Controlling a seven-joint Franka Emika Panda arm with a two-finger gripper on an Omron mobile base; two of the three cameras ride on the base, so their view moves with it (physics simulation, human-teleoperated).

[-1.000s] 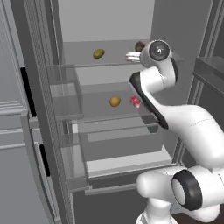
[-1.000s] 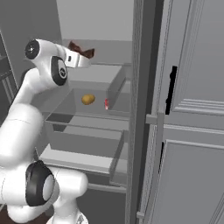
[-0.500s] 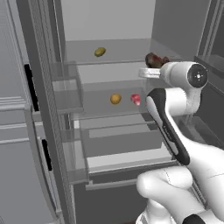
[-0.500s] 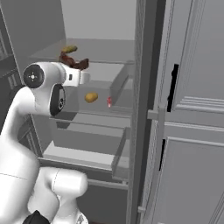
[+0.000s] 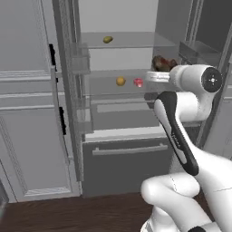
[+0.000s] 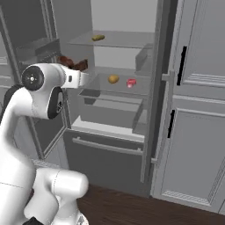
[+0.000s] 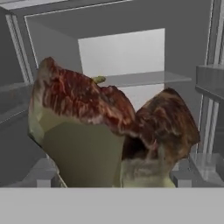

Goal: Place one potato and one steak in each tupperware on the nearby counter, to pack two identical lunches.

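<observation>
Steak [image 7: 109,127], the lumpy brown-red chunk, sits clamped in the wide-spread gripper [image 5: 159,72] before the open fridge's middle shelf [image 5: 127,88]; it looks soft and slippery, best held across its thick middle.

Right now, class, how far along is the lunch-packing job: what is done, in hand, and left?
Done: nothing visibly packed. In hand: the brown steak sits between the jaws, apparently gripped. Left: the olive potato, the golden potato and the red steak lie in the fridge; all four must go into the tupperware.
</observation>
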